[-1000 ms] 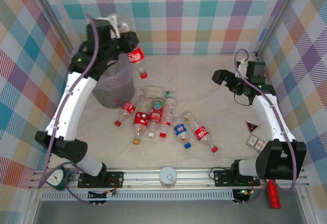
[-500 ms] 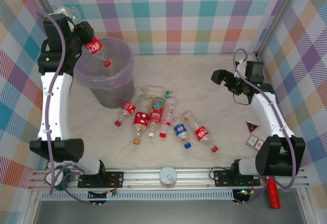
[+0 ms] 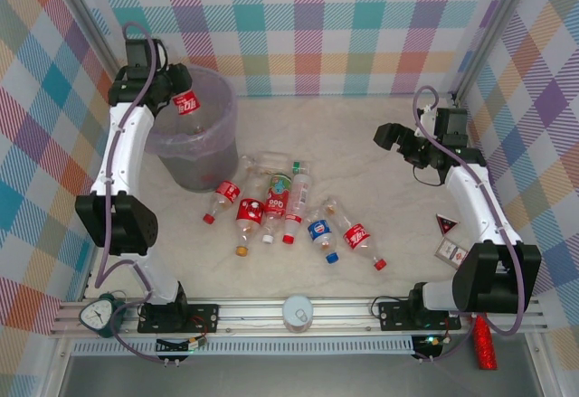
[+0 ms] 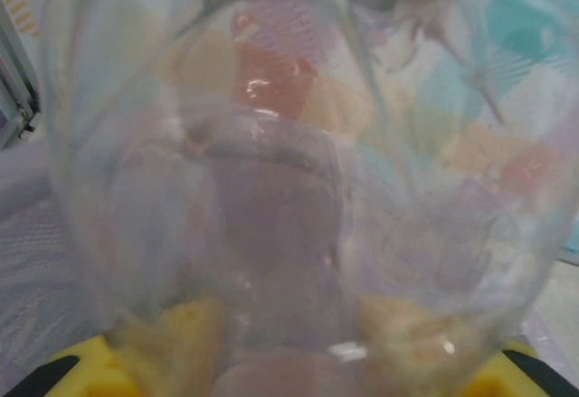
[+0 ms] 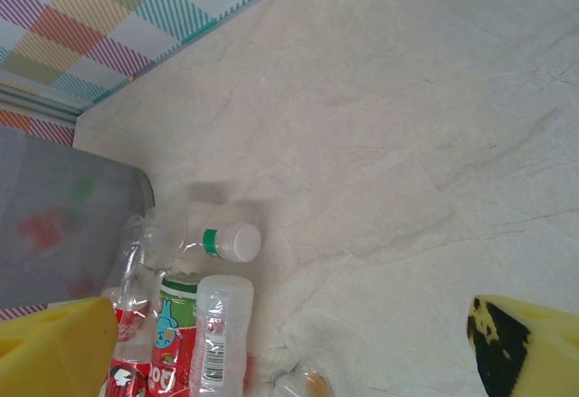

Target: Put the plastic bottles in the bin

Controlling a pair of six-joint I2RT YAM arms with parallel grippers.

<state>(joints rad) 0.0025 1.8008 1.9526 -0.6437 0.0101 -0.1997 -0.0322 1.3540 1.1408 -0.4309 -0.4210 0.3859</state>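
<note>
Though its base is bolted at the 7 o'clock corner, the left arm (image 3: pixel 125 157) rises steeply along the left side of the surface (image 3: pixel 362 144) toward 10 o'clock, with its wrist bent over toward 3 o'clock. The left claw (image 3: pixel 174 88) is clenched on the held bottle (image 3: pixel 187 103), a clear one with a red label. It slants downward over the mouth of the bin (image 3: pixel 217 135), close to the bin's 10 o'clock rim. From the left wrist, that bottle's clear body sits right against the lens, between yellow fingertips (image 4: pixel 77 370) at the bottom corners.

The right arm (image 3: pixel 475 193) climbs from the 5 o'clock corner up the right side and turns its wrist toward 9 o'clock. The right claw (image 3: pixel 391 137) is released, its yellow fingers spread wide, and it hovers over bare surface at about 3 o'clock.

The loose bottles (image 3: pixel 271 203) lie in a cluster at the centre, starting at the bin's 5 o'clock foot. Among them are a blue-labelled bottle (image 3: pixel 318 230) and, seen from the right wrist, a white-capped bottle (image 5: pixel 194 239) lying just beside the bin's wall. Bare surface separates the cluster from the right claw. Two cards (image 3: pixel 448 239) lie near the right arm's base, and a clock (image 3: pixel 99 314) sits by the left one.
</note>
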